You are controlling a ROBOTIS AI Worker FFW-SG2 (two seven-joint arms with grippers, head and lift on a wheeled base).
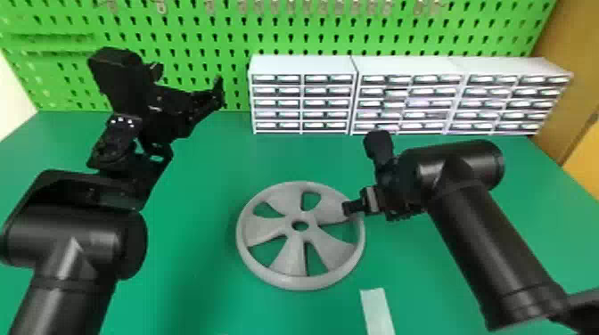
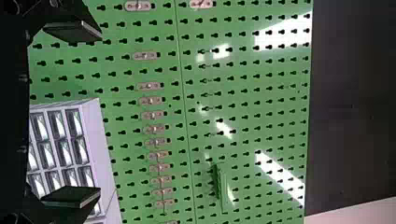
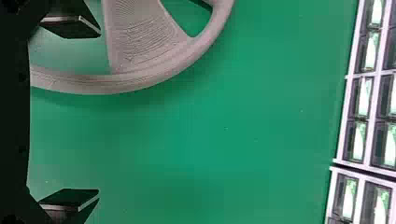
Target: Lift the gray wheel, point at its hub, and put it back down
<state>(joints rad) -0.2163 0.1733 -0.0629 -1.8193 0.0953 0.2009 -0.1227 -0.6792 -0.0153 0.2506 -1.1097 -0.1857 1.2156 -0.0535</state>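
A: How far along are we?
B: Hard to say; the gray wheel point(image 1: 292, 267) lies flat on the green table point(image 1: 191, 200), lifted by nobody; that suits a start just before the grasp, or a finish just after release, and I can't tell which.
A: If it's the start?
B: Then everything is left: grip, lift, point at the hub point(image 1: 300, 217), set down; if it's the finish, I'd guess only backing away remains.
A: And the hands?
B: The right gripper point(image 3: 99, 112) is spread wide, holding nothing; it is right at the wheel's right side, one finger over an opening inside the rim point(image 3: 116, 84), the other outside it; whether anything touches, I can't tell.
A: The left gripper point(image 2: 100, 113)?
B: Also parted and holding nothing; it is raised beyond the wheel to the left, well apart from it, and it isn't aimed at the hub.
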